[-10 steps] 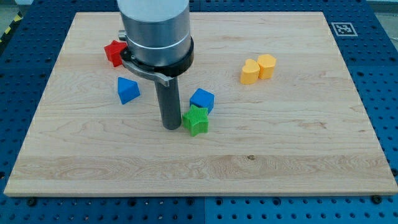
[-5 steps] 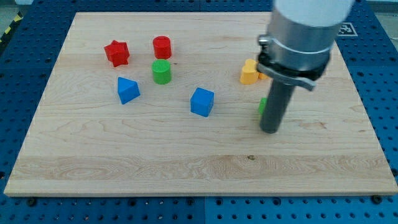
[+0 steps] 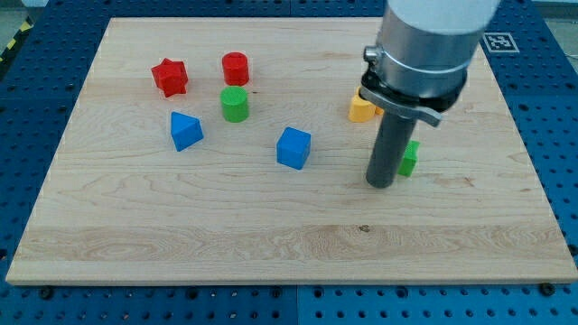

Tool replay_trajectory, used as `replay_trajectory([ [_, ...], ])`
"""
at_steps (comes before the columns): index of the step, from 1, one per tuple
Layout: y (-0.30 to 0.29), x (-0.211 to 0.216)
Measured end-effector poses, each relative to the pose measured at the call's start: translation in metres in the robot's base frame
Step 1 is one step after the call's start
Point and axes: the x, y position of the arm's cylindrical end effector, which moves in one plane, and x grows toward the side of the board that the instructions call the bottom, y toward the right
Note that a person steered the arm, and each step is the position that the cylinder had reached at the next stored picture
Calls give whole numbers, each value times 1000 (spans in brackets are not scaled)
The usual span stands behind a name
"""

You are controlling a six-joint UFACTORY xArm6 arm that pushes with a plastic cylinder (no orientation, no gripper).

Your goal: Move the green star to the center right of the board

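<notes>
Tip [image 3: 380,184] touches green star [image 3: 409,159] from the view's left — bare board [image 3: 488,208] rightward to its edge.

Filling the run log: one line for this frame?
tip: left of green star, touching | star: center right, part hidden | yellow block: above

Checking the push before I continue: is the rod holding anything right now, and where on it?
Nothing is held; the rod cannot grip. My tip sits just to the view's left of the green star, which it partly hides.
</notes>
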Motion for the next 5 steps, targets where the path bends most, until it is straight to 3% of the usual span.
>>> replay_trajectory([
  [2,0,-21],
  [5,69,-21],
])
